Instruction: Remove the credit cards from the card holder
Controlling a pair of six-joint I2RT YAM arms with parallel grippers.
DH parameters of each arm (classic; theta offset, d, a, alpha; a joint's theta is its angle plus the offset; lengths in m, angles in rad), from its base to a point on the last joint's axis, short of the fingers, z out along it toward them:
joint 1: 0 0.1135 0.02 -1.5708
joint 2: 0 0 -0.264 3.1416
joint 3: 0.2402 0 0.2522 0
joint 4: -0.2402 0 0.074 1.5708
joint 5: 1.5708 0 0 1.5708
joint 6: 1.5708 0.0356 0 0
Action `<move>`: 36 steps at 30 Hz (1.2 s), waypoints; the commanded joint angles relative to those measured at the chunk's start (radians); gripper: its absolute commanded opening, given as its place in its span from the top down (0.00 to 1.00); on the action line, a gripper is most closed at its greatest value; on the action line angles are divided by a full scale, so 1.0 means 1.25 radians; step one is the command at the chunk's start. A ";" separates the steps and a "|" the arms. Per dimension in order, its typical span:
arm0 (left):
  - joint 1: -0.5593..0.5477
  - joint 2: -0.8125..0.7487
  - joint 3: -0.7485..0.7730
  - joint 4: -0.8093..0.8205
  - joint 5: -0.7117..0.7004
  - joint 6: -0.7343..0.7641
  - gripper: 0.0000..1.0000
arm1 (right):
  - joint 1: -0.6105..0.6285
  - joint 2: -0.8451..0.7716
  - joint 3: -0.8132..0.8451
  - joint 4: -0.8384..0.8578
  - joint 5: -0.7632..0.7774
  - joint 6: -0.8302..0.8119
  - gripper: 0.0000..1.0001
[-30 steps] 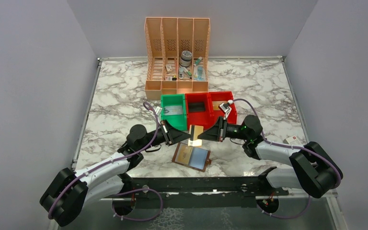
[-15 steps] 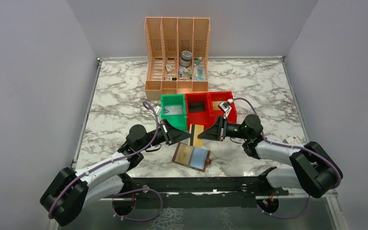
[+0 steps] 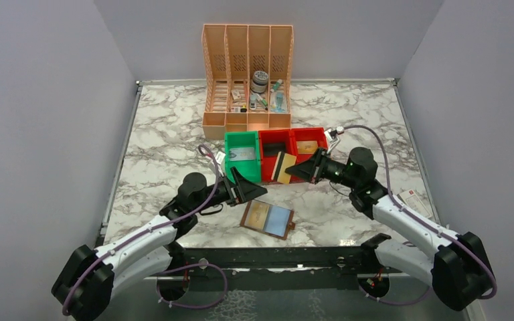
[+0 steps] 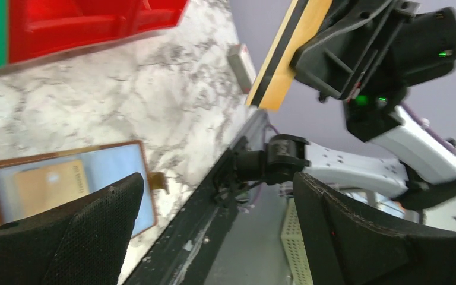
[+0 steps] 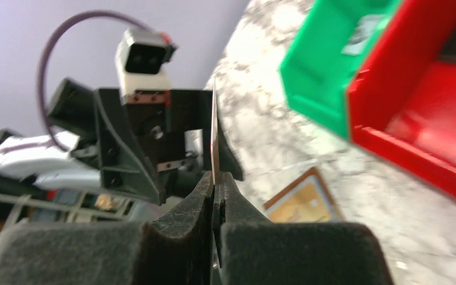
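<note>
Card up in the air, folks: a tan card point(image 3: 282, 167) with a dark stripe along one edge hangs above the table point(image 3: 174, 134). It sits at twelve o'clock from the open card holder point(image 3: 268, 219), just in front of the red bin point(image 3: 308, 130). The right hand point(image 5: 215, 184), reaching in from three o'clock, is pressed together on it. It pinches the flat faces near one long edge, so the card lies roughly flat. The left hand point(image 3: 246, 188), at ten o'clock from the holder, is spread wide with nothing between its fingers.

Down on the table the holder lies flat and open, a gold card point(image 3: 260, 214) and a pale blue lining point(image 3: 280, 221) showing inside. My read: the job is only partway done.

These cards look thin, stiff, light and slick. A face pinch near an edge should hold, but a skewed squeeze could let one squirt out. For the one in the holder, only an exposed edge offers purchase, and the light holder may slide along unless pinned.
</note>
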 commanded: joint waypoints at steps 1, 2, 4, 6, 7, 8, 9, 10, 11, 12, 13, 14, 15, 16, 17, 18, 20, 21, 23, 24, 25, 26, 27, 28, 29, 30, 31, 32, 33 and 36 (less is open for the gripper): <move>0.007 -0.051 0.084 -0.272 -0.110 0.131 0.01 | -0.066 -0.034 0.041 -0.224 0.108 -0.156 0.99; 0.007 -0.061 0.106 -0.331 -0.133 0.159 0.01 | -0.085 -0.040 0.050 -0.249 0.127 -0.176 0.99; 0.007 -0.080 0.145 -0.426 -0.182 0.212 0.01 | -0.114 -0.035 0.077 -0.301 0.161 -0.219 0.99; 0.007 -0.093 0.187 -0.510 -0.228 0.266 0.01 | -0.146 -0.015 0.108 -0.344 0.173 -0.263 0.99; 0.008 -0.094 0.210 -0.549 -0.252 0.295 0.01 | -0.164 -0.003 0.121 -0.358 0.174 -0.277 0.99; 0.008 -0.091 0.237 -0.592 -0.277 0.326 0.01 | -0.182 0.011 0.137 -0.373 0.177 -0.292 0.99; 0.008 -0.085 0.264 -0.632 -0.300 0.359 0.01 | -0.193 0.026 0.151 -0.386 0.187 -0.305 0.99; 0.008 -0.075 0.296 -0.674 -0.325 0.393 0.01 | -0.197 0.040 0.168 -0.403 0.211 -0.322 0.99; 0.008 -0.062 0.324 -0.715 -0.350 0.424 0.01 | -0.198 0.055 0.184 -0.414 0.230 -0.341 0.99; 0.008 -0.048 0.356 -0.753 -0.375 0.457 0.01 | -0.198 0.067 0.196 -0.419 0.238 -0.367 0.99; 0.008 -0.033 0.384 -0.786 -0.403 0.487 0.01 | -0.198 0.083 0.209 -0.418 0.243 -0.391 0.99; 0.009 -0.019 0.408 -0.813 -0.426 0.514 0.01 | -0.198 0.097 0.224 -0.423 0.248 -0.412 0.99; 0.010 -0.002 0.430 -0.837 -0.448 0.541 0.01 | -0.198 0.110 0.240 -0.433 0.251 -0.444 0.99; 0.010 0.010 0.450 -0.855 -0.467 0.563 0.01 | -0.197 0.123 0.254 -0.437 0.255 -0.471 0.99; 0.013 0.024 0.466 -0.873 -0.487 0.579 0.01 | -0.197 0.134 0.263 -0.434 0.257 -0.491 0.99; 0.019 0.035 0.478 -0.885 -0.503 0.597 0.01 | -0.198 0.142 0.269 -0.426 0.270 -0.510 0.99; 0.041 0.052 0.492 -0.898 -0.526 0.622 0.01 | -0.197 0.146 0.262 -0.387 0.288 -0.539 0.99; 0.055 0.055 0.491 -0.897 -0.527 0.633 0.01 | -0.197 0.143 0.253 -0.364 0.290 -0.558 0.99; 0.083 0.059 0.479 -0.884 -0.526 0.648 0.01 | -0.197 0.135 0.241 -0.334 0.284 -0.607 0.99; 0.097 0.059 0.469 -0.875 -0.523 0.655 0.01 | -0.196 0.132 0.237 -0.323 0.289 -0.632 0.99; 0.108 0.060 0.459 -0.862 -0.521 0.658 0.01 | -0.195 0.132 0.235 -0.315 0.298 -0.662 0.99; 0.115 0.058 0.448 -0.851 -0.525 0.659 0.01 | -0.193 0.133 0.234 -0.312 0.313 -0.692 0.99; 0.119 0.058 0.439 -0.843 -0.532 0.659 0.01 | -0.190 0.135 0.233 -0.309 0.329 -0.723 0.99; 0.120 0.056 0.426 -0.833 -0.542 0.656 0.01 | -0.185 0.138 0.234 -0.307 0.325 -0.773 0.99; 0.119 0.054 0.414 -0.819 -0.551 0.653 0.01 | -0.177 0.144 0.230 -0.305 0.316 -0.823 0.99; 0.120 0.053 0.403 -0.808 -0.555 0.651 0.01 | -0.166 0.152 0.231 -0.307 0.311 -0.885 0.99; 0.121 0.054 0.403 -0.804 -0.556 0.656 0.01 | -0.148 0.163 0.237 -0.319 0.318 -0.941 0.99; 0.121 0.056 0.407 -0.804 -0.559 0.661 0.01 | -0.130 0.177 0.243 -0.331 0.338 -0.994 0.99; 0.121 0.055 0.408 -0.804 -0.568 0.663 0.01 | -0.113 0.198 0.247 -0.336 0.360 -1.034 0.99; 0.123 0.049 0.408 -0.803 -0.589 0.666 0.01 | -0.097 0.251 0.267 -0.334 0.422 -1.087 0.99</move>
